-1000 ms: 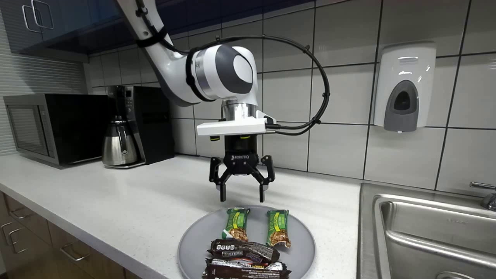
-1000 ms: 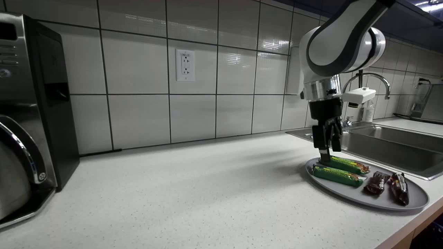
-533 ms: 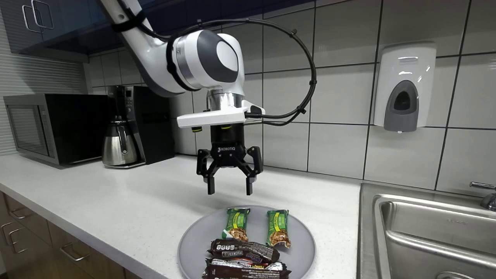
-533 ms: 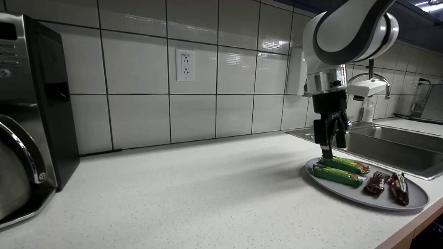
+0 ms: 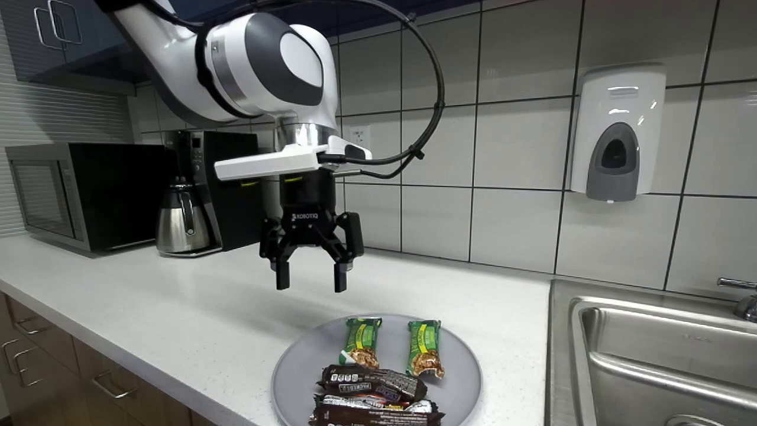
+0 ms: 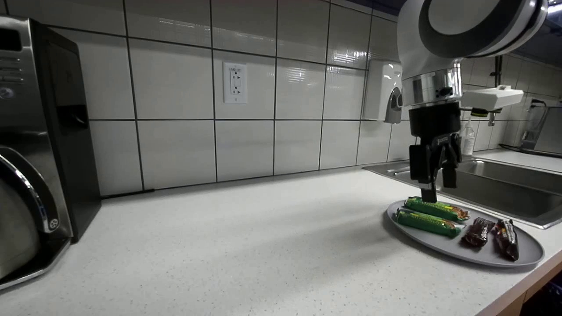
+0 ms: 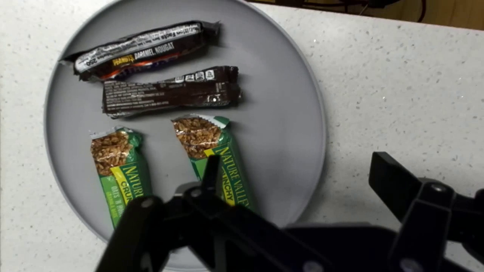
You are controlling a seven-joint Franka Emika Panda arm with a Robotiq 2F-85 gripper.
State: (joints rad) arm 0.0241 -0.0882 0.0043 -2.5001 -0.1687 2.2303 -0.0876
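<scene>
My gripper (image 5: pixel 311 284) hangs in the air, fingers pointing down and wide apart, with nothing between them. Below lies a round grey plate (image 5: pixel 393 343) on the white counter. Two green granola bars (image 5: pixel 361 340) rest side by side on it, and two brown chocolate bars (image 5: pixel 372 381) lie across its nearer part. In the wrist view one black finger (image 7: pixel 211 173) covers part of a green bar (image 7: pixel 236 175), while the opposite finger (image 7: pixel 393 185) shows over bare counter beyond the rim. The lower ends of both green bars are hidden there by the gripper.
A steel sink (image 5: pixel 650 378) is set into the counter beside the plate. A coffee maker (image 5: pixel 227 189) with a steel carafe (image 5: pixel 183 219) and a microwave (image 5: pixel 112 195) stand farther along. A soap dispenser (image 5: pixel 618 136) hangs on the tiled wall (image 6: pixel 175 79).
The arm has moved away from the sink, toward the counter's front edge, and risen slightly. Its fingers have stayed wide apart. The plate and the bars have not moved.
</scene>
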